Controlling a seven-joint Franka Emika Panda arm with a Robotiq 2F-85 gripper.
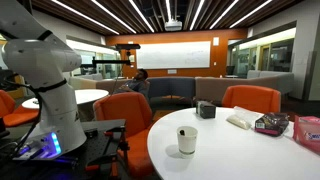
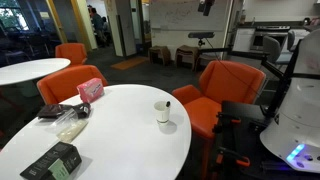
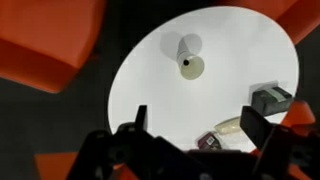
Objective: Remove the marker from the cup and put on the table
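Orange chairs (image 1: 250, 97) ring the large round white table (image 1: 235, 155) in an open lounge. In an exterior view the cream cup (image 1: 187, 141) stands upright near the table's edge with the dark marker (image 1: 184, 130) poking above its rim, and the white robot arm (image 1: 55, 85) rises well apart from it. In an exterior view from across the room, the marker (image 2: 168, 104) leans against the rim of the cup (image 2: 163, 114). In the wrist view the gripper (image 3: 195, 125) hangs with jaws spread wide, holding nothing. The cup sits ahead of it, well apart, roughly in line with the gap, and a small dark boxy container (image 3: 270, 98) lies off to one side.
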